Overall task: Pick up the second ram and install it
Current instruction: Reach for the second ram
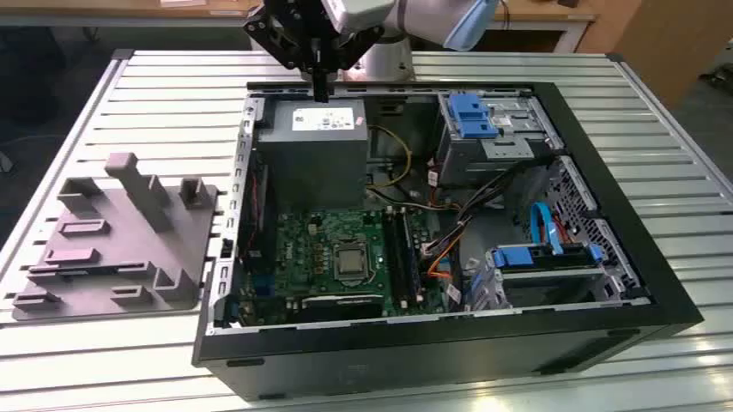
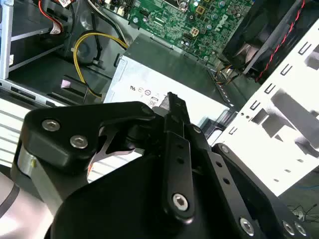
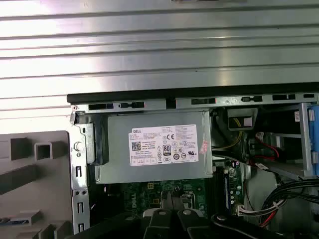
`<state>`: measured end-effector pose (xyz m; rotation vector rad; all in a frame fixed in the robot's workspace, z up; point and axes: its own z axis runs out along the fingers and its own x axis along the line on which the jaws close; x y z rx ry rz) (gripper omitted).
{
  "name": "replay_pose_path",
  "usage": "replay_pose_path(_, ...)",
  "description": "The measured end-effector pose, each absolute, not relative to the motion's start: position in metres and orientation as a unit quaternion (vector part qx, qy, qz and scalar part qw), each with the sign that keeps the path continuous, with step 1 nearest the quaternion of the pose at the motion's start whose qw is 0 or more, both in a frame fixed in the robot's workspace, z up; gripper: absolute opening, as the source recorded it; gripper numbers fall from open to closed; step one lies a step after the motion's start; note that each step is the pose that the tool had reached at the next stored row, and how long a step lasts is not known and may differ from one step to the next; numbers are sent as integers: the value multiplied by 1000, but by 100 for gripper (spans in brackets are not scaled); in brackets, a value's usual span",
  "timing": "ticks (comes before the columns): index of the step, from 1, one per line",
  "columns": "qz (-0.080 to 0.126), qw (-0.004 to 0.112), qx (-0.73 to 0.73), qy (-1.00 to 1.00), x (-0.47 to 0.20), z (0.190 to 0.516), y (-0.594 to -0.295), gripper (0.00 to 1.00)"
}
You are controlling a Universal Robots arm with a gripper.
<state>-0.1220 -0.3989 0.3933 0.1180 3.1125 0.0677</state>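
Black metal fingers [image 1: 319, 84] are pinched together on nothing, and I see them hovering over the grey boxy power supply [image 1: 309, 150] at upper centre. The long, thin dark second ram [image 1: 397, 249] stands slotted in the green motherboard [image 1: 315, 245], mid-frame.

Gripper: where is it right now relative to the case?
In the exterior view, the gripper hangs at the far edge of the open computer case, just above the grey power supply, toward the exterior view's left.
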Motion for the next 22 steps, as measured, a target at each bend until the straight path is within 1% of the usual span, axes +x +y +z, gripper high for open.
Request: replay_pose_path(22, 22, 13, 38, 999, -131, 393, -399, 10)
